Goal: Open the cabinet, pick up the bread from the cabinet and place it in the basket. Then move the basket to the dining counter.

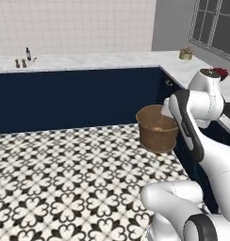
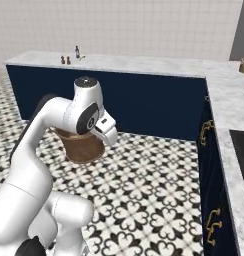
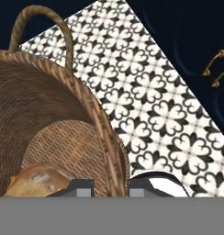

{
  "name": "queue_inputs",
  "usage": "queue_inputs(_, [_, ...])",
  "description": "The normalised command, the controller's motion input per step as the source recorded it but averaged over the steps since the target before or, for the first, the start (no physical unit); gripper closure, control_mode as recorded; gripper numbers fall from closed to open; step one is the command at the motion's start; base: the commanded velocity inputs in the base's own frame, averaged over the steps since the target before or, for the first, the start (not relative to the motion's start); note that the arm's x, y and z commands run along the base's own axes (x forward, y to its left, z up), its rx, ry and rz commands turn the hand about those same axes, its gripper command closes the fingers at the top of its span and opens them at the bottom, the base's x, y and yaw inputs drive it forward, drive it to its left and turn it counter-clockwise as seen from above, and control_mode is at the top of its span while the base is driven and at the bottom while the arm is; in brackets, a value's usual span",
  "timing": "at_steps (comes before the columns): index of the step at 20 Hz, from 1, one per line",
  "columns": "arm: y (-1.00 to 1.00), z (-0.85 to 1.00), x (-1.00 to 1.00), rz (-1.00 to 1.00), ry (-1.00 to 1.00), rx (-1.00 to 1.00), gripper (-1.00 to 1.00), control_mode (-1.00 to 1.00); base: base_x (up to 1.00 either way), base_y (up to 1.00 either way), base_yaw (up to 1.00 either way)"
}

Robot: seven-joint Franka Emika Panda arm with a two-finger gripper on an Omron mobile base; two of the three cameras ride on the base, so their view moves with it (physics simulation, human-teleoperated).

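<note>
My gripper (image 3: 111, 188) is shut on the thick rim of the round brown woven basket (image 3: 54, 119), with one fingertip inside the wall and one outside. The bread (image 3: 38, 180), a tan-brown roll, lies on the basket's bottom near the fingers. The basket (image 1: 157, 129) hangs over the tiled floor beside my forearm, and in the right base view the basket (image 2: 84, 146) sits partly behind my hand. The dining counter (image 1: 79, 61), marbled with a plain navy front, runs along the far side; the dining counter (image 2: 139, 62) is well beyond the basket.
A bottle (image 1: 28, 53) and small shakers stand at the far counter's left end. A second marbled worktop (image 2: 226, 107) runs down the right, with low navy doors and brass handles (image 2: 206, 131) below it. A small pot (image 1: 185, 54) sits in the corner. Patterned floor (image 1: 65, 179) lies open.
</note>
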Motion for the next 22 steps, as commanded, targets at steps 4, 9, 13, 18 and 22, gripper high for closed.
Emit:
queue_inputs(4, [0.00,0.00,0.00,0.00,0.00,0.00,1.00,1.00,1.00,0.62,-0.16])
queue_inputs(9, [0.00,0.00,0.00,0.00,0.00,0.00,1.00,1.00,1.00,0.47,-0.22])
queue_inputs(13, [0.00,0.00,0.00,0.00,0.00,0.00,1.00,1.00,1.00,0.25,-0.19])
queue_inputs(18, [0.00,0.00,0.00,0.00,0.00,0.00,1.00,1.00,1.00,0.16,-0.10])
queue_inputs(22, [0.00,0.00,0.00,0.00,0.00,0.00,1.00,1.00,1.00,0.00,-0.05])
